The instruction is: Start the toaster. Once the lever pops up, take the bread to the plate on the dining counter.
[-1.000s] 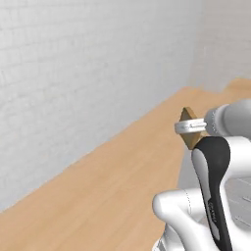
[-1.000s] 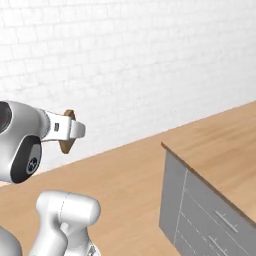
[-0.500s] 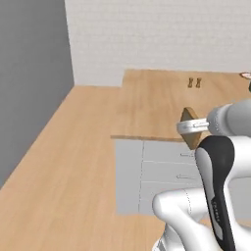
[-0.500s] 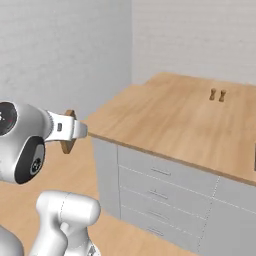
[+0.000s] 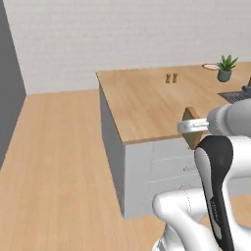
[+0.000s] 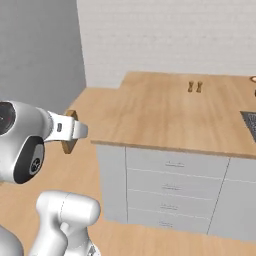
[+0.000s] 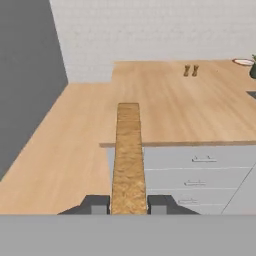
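Gripper: two dark fingers [image 7: 128,204] pinched narrow on the thin tan bread slice [image 7: 128,150], held edge-on.
Bread: in the air, short of the light-wood dining counter [image 5: 147,100].
Plate: small red-rimmed plate [image 5: 211,66] at the counter's far end.

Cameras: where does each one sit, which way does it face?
Left base view: behind the arm, on its left, facing the dining counter; white arm lower right, claw holding the bread.
Right base view: behind on the right, same counter; arm lower left.
Hand view: on the hand, looking along the bread; dark fingertips at the bottom.
Shared: counter, bread, two small brown shakers; plate far right.
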You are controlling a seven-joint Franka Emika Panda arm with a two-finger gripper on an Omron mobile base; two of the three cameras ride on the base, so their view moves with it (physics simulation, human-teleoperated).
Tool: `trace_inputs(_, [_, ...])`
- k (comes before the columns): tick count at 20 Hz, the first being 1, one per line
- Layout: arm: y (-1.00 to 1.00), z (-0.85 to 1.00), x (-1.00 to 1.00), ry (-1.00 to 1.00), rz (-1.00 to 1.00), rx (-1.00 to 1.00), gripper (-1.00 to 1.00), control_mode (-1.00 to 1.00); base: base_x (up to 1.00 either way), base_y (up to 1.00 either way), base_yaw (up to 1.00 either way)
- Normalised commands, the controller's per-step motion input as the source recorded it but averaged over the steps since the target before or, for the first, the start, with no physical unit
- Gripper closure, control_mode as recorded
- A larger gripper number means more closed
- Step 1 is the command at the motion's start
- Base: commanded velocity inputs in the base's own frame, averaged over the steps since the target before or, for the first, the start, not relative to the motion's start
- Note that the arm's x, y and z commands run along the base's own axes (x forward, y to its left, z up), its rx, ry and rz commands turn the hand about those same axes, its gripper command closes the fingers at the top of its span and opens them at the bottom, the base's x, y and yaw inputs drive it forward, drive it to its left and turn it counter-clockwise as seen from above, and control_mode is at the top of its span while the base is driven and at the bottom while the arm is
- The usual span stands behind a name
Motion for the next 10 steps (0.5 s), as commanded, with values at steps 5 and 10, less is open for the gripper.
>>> trace_inputs(5, [0.0, 0.0, 0.0, 0.0, 0.0, 0.0, 1.0, 1.0, 0.0, 0.44, -0.64])
trace_inputs(10, [0.0, 0.0, 0.0, 0.0, 0.0, 0.0, 1.0, 1.0, 0.0, 0.03, -0.85])
